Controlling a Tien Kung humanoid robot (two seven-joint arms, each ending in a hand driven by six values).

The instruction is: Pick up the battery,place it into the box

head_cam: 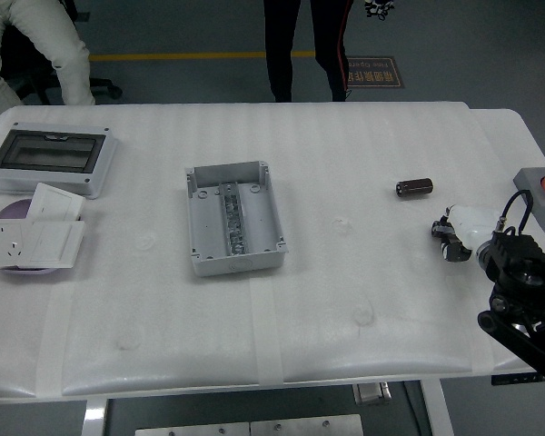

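Battery (pixel 414 187) on table, near right hand (pixel 454 238), hand's grip state unclear

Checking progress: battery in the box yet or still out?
Out. The battery lies on its side on the table, well right of the open box.

Robot lab, padded white table (pixel 345 163), floor tape line (pixel 191 56)

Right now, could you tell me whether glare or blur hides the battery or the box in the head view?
Head view: light is even, shadows are faint, the battery and open grey box are sharp; the white table is bright but not washed out; the right hand looks slightly soft.
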